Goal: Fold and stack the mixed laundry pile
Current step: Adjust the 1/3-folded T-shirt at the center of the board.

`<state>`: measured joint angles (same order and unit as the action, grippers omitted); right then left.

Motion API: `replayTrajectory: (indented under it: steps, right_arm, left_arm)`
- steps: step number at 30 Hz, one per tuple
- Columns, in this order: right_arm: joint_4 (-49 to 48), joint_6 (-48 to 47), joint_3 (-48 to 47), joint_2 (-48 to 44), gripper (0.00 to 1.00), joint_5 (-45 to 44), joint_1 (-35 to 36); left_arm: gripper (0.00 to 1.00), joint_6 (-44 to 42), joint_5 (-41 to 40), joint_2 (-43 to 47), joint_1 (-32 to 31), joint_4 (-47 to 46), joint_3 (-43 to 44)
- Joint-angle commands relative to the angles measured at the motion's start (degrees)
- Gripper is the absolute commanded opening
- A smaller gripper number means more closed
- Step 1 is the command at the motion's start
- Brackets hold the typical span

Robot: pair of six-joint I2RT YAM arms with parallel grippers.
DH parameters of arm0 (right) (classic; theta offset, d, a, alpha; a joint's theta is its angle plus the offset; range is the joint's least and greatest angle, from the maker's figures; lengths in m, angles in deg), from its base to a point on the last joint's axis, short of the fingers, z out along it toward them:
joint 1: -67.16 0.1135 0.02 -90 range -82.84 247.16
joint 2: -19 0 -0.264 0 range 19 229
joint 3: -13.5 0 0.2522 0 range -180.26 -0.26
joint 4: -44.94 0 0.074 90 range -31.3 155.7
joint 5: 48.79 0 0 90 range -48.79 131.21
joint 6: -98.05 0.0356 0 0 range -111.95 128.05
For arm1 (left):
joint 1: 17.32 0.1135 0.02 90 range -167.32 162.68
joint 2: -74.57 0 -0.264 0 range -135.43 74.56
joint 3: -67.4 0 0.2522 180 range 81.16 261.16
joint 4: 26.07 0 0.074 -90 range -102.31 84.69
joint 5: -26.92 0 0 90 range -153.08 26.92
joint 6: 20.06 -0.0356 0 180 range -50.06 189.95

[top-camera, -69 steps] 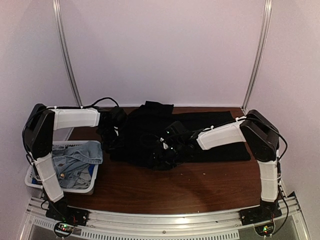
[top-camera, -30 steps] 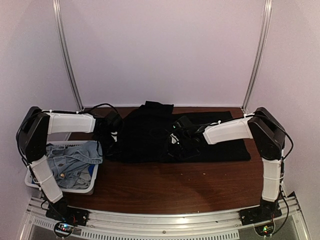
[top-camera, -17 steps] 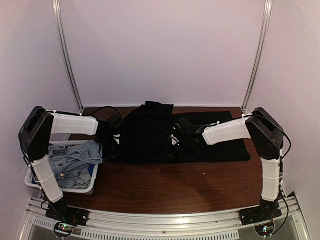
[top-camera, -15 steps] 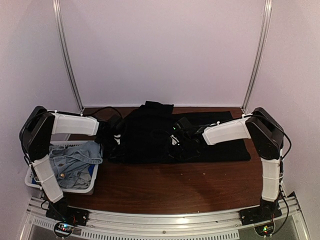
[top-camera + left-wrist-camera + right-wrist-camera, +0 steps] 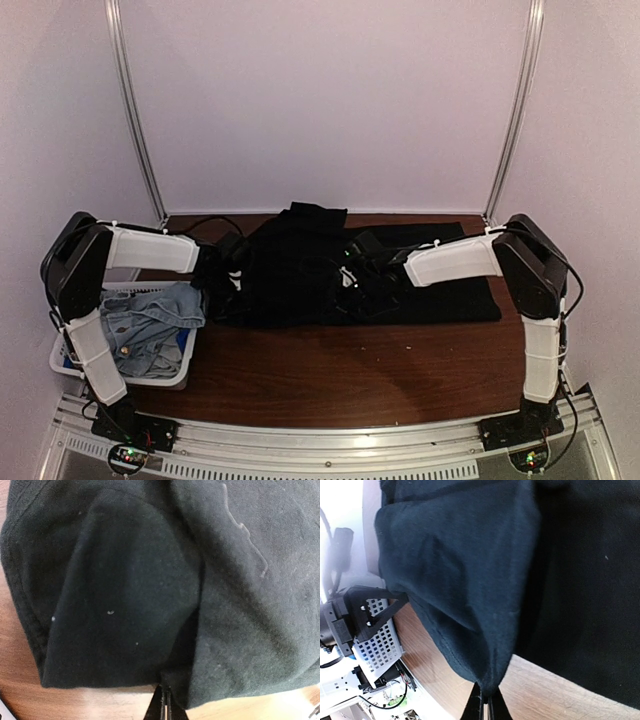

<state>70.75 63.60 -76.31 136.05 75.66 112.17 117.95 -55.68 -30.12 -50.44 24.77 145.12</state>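
Black shirt (image 5: 290,265) camouflages left pincer (image 5: 164,706), right pincer (image 5: 485,704) overhead.

white slatted basket (image 5: 160,378), brown wooden table (image 5: 350,370)

I count one large black fabric shirt (image 5: 300,275) on the brown wooden table (image 5: 350,375), one white slatted plastic basket (image 5: 68,365) at the table's left end, one light-blue denim garment (image 5: 140,320) there too, and two grippers: left gripper (image 5: 164,702), right gripper (image 5: 484,702).

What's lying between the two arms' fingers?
The black shirt, spread on the table between the left fingers and right fingers; the top view shows it.
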Motion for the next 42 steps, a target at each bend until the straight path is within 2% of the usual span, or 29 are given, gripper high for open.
replayTrajectory:
  steps: [1,12,22,32,42]
  right_arm:
    - [2.26,-2.12,-3.47,-0.31,0.0,-0.66,-0.41]
    - [3.65,-3.95,-7.91,-2.96,0.0,-0.74,-5.16]
    - [5.51,-6.23,-18.73,4.66,0.0,2.09,-9.58]
    - [5.56,-6.72,-25.17,11.45,0.0,2.38,-12.52]
    - [4.12,-5.8,-31.57,17.12,0.0,3.88,-14.46]
  left_arm:
    - [0.0,0.66,-0.34,2.72,-0.28,1.16,1.77]
    - [0.0,1.63,-0.02,5.67,1.76,4.34,12.05]
    - [0.0,-1.38,0.77,-3.24,5.3,0.43,22.84]
    - [0.0,-3.51,1.07,-9.67,8.78,-2.59,26.75]
    - [0.0,-5.22,1.35,-15.47,9.57,-5.85,31.77]
